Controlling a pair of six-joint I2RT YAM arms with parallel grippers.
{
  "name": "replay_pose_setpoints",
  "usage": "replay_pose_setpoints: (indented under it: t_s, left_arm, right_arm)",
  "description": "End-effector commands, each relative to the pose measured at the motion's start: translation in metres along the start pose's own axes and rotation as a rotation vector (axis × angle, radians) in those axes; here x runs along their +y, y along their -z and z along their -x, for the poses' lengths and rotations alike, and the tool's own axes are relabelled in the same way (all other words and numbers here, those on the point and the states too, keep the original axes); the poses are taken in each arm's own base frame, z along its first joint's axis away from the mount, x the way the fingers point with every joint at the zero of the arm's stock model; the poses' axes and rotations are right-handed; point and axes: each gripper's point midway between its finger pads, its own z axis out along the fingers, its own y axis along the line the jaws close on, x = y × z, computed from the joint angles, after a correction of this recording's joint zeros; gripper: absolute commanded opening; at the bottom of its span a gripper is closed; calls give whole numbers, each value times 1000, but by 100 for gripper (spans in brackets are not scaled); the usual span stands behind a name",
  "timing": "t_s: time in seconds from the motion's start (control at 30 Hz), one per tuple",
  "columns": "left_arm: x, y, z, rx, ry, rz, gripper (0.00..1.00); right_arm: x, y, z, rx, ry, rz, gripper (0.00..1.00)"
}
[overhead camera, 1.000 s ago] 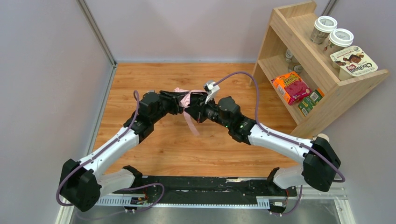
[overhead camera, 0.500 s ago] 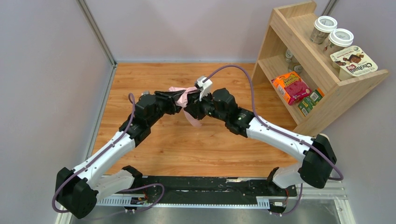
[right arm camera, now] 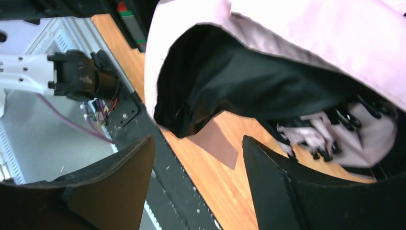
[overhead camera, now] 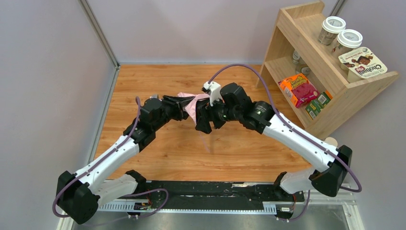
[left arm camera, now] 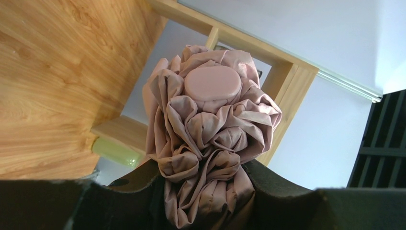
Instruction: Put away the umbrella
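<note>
Your left end effector is clamped narrow on the umbrella. It grips the bunched pink canopy just below its tip and holds it off the desk. Your right end effector stands wide with nothing between its fingers, just under a loose flap of the fabric.

You seem to be at the gathering stage: the canopy is crumpled rather than wrapped, and nothing is stowed yet. The next move probably calls for a fresh right-hand pinch on that hanging panel, while the left keeps its hold only until the right has closed.

The left wrist view gives you the round cap and the tight pleats around it. The right wrist view alone shows the dark underside and the rib ends poking out. The top view places the wooden shelf, well apart to the right. There the umbrella is just a pink patch between the arms.
</note>
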Motion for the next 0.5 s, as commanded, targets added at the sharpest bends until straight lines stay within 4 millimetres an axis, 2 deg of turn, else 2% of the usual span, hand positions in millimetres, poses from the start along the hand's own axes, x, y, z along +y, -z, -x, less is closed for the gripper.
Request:
replay_pose_setpoints:
  t_s: [0.0, 0.13, 0.23, 0.3, 0.47]
  left_arm:
    - [-29, 16, -27, 118, -5, -104, 0]
    - [-19, 16, -26, 122, -11, -76, 0]
    - [-7, 15, -23, 116, -21, -42, 0]
    - [-2, 16, -23, 114, -31, -27, 0]
    - [10, 18, -19, 101, -57, 15, 0]
  right_arm:
    - [15, 51, -15, 110, 6, 39, 78]
    - [11, 78, -4, 106, 69, -20, 87]
    - [6, 85, 19, 60, 127, -71, 95]
    - [5, 85, 34, 49, 158, -97, 100]
    - [7, 65, 71, 38, 197, -116, 100]
